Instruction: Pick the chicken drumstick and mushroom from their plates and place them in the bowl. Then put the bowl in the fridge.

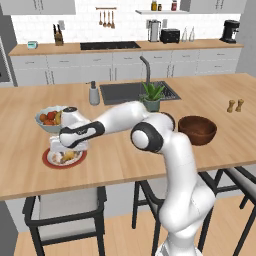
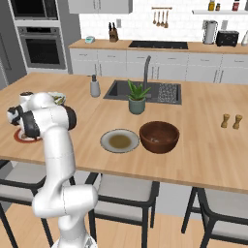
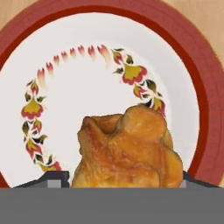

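Hovering low over the red-rimmed plate [image 3: 205, 87] at the table's [image 1: 150, 160] left end, we see our tool [image 3: 124, 183] spread wide with the drumstick [image 3: 127, 151] between its tips, well apart from the bowl [image 1: 197, 130].

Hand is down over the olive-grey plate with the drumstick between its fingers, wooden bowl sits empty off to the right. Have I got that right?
Not quite: the hand is over the red-rimmed white plate, not the olive-grey plate; the hand view shows it. The drumstick does sit between its fingers, and the wooden bowl is empty off to the right.
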{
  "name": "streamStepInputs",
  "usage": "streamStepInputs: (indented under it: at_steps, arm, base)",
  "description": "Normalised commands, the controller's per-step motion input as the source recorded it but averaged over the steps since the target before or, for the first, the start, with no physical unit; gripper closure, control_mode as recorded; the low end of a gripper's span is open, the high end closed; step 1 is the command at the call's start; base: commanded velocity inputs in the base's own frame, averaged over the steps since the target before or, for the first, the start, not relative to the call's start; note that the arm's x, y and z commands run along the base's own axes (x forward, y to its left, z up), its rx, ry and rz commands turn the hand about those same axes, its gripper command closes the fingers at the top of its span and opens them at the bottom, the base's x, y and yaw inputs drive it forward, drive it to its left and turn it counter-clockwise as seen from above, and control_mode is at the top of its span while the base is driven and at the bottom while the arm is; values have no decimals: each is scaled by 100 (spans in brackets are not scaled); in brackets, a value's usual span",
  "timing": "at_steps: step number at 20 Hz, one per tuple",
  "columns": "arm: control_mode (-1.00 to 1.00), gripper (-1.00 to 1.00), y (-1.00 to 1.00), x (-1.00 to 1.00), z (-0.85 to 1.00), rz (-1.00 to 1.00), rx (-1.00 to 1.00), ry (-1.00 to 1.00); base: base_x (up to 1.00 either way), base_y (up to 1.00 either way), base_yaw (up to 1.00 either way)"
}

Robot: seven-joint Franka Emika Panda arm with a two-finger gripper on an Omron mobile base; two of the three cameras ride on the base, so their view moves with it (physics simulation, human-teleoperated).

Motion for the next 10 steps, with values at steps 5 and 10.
streamStepInputs:
  at_steps: [5, 10]
  arm:
    - [-100, 100, -60, -57, 78, 0, -1, -14]
    - [-100, 100, -81, -34, 85, 0, -1, -2]
  base:
    - [0, 0, 0]
    - [0, 0, 0]
